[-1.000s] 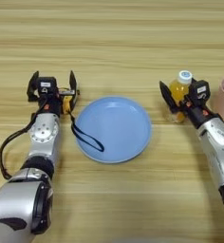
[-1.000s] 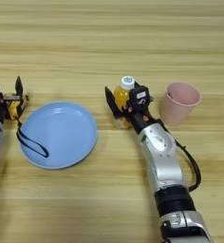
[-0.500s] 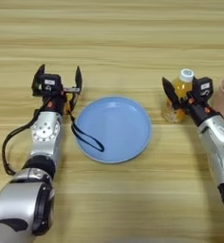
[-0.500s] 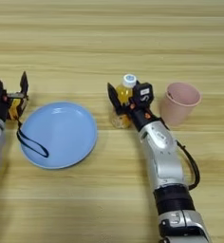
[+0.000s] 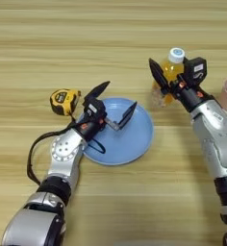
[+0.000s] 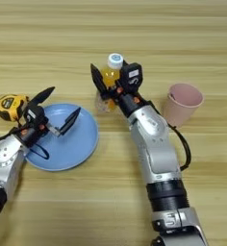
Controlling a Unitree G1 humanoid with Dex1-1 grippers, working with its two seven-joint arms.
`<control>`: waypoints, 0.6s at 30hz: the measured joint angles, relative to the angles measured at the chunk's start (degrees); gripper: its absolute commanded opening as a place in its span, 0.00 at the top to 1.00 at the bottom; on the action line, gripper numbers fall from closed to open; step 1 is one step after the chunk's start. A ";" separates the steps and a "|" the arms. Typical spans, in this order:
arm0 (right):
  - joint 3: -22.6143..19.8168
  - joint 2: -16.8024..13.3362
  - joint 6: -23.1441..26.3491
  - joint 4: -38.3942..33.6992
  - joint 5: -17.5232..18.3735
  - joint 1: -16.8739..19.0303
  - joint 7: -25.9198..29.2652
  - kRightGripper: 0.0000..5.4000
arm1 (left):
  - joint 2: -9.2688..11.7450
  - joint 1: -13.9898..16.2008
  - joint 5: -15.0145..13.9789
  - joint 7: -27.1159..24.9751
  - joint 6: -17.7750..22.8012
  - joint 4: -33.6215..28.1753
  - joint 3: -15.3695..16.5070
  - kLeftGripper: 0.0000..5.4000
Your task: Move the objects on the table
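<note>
Rightward and free of the tape measure (image 5: 64, 101), the left gripper (image 5: 116, 106) now gapes over the light-blue plate (image 5: 134, 144); right gripper (image 5: 169, 81), jaws open, straddles the upright orange-juice bottle (image 5: 170, 71).

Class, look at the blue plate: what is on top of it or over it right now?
The left gripper hangs open over the blue plate, and the tape measure's black strap lies across its left edge. The arm covers part of the plate, so anything beneath there is hidden.
</note>
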 measured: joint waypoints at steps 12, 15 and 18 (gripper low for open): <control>8.32 3.18 1.17 -2.15 -2.25 2.29 0.82 0.35 | -0.97 5.88 -6.74 -11.69 7.06 -11.33 -2.35 0.00; 10.00 3.40 1.17 -1.98 -2.79 3.58 1.33 0.35 | -1.03 6.11 -6.92 -11.72 8.21 -12.78 -2.21 0.00; 11.96 3.71 1.11 -1.89 -3.32 4.94 1.91 0.35 | -0.93 6.67 -7.03 -11.71 9.00 -12.98 -1.86 0.00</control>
